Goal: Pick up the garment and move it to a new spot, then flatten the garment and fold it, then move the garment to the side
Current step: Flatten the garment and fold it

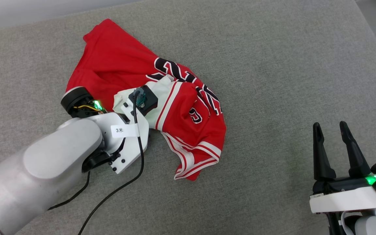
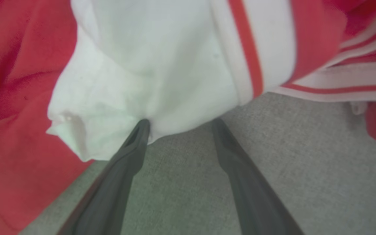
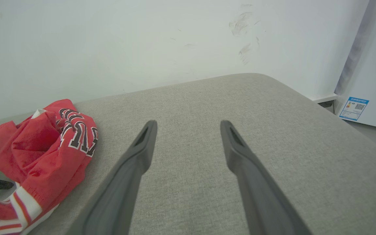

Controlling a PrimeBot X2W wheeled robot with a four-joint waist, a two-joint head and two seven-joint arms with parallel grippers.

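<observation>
Both fingers of the left gripper [image 2: 180, 123], spread wide, are nosing the garment [image 1: 116, 62] (white sleeve [image 2: 148, 71], mid-frame), risking a thin, slipping pinch.

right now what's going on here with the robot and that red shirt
The robot's left claw is open, with its fingertips at the edge of the white sleeve of the crumpled red jersey; nothing is gripped yet. The right claw hovers open, apart from it, over the grey padded surface.

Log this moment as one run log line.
left end effector: open, at white sleeve | right end effector: open, clear | red basketball jersey: crumpled on grey cushion
</observation>
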